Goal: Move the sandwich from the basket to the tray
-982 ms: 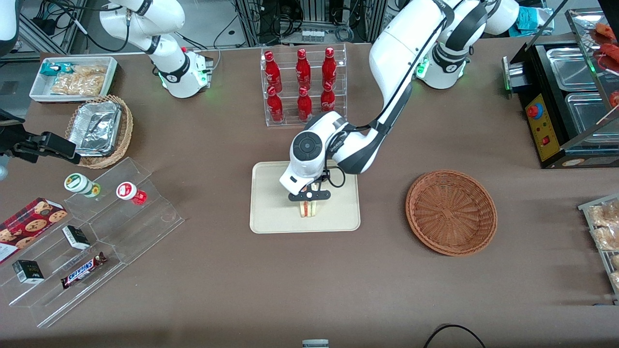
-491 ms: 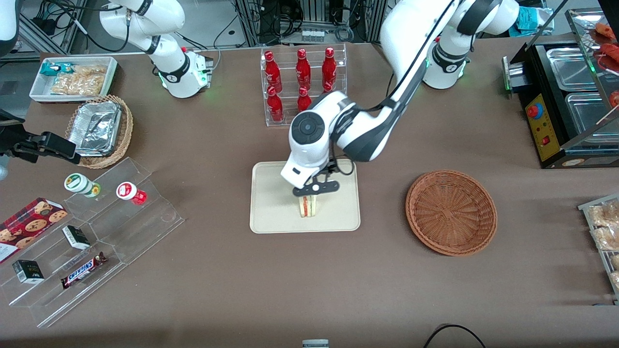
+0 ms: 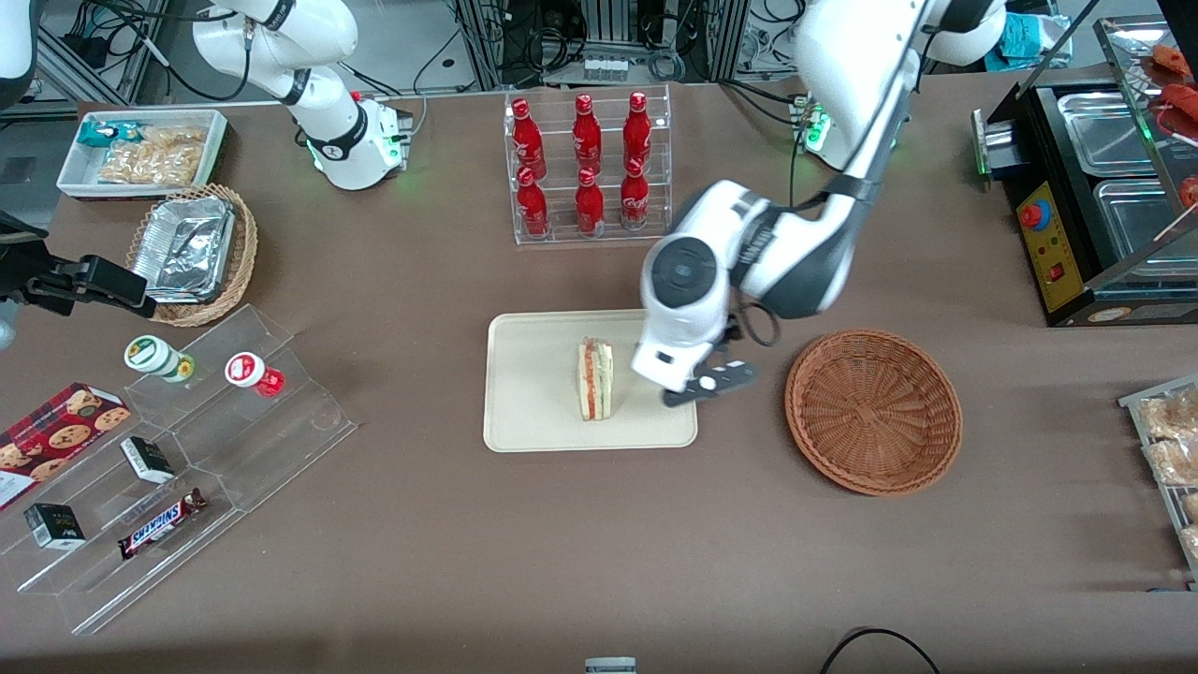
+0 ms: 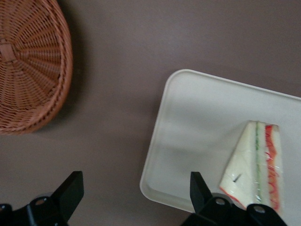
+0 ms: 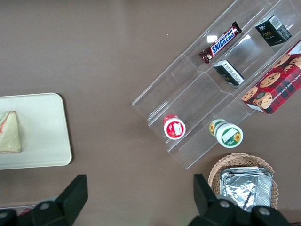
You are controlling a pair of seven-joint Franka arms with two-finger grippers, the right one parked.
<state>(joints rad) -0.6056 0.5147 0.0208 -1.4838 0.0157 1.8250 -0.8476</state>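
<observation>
Now my end effector (image 3: 708, 383) is hovering spread and empty between the basket (image 3: 872, 410) and the sandwich (image 3: 594, 378), which is standing on the tray (image 3: 529, 412).

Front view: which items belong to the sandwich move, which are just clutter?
Job:
sandwich, standing on the tray
basket, holding nothing
gripper, open, above the tray's edge nearest the basket

Clutter:
cola bottle rack
foil containers
Snickers bar
cookie box
</observation>
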